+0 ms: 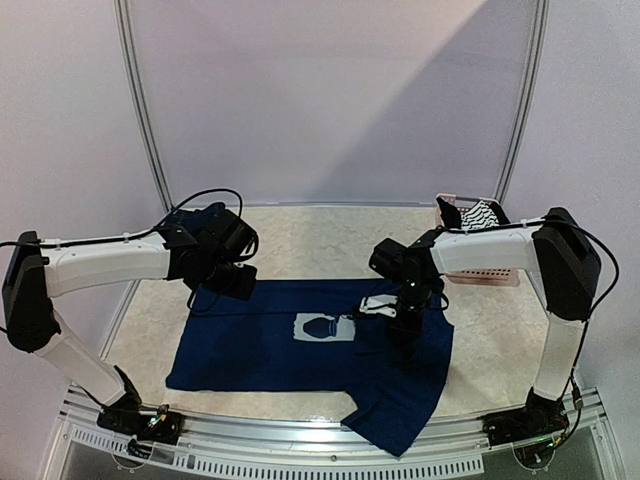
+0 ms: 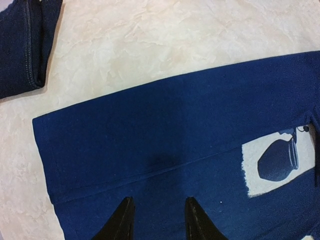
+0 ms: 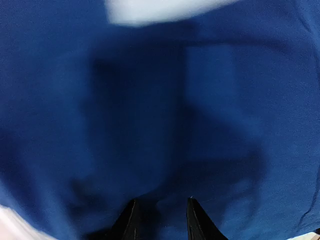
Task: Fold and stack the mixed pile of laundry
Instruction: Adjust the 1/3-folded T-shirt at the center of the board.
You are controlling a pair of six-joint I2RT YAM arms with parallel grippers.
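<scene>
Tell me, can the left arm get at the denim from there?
Probably yes. The denim lies close beside the open left gripper, which is over the T-shirt. Only part of the T-shirt and bare table show between them, and nothing visible lies on it.

Small pink perforated basket (image 1: 492,272) sits at the far right of the worktop (image 1: 320,238), which is pale marbled beige. Plain whitish walls behind, with a thin curved metal frame (image 1: 140,110) running up.

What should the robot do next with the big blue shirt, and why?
Probably lower the right end effector and pinch the navy T-shirt: its jaws are open just over the cloth, and the shirt's right side lies rumpled, not flat.
</scene>
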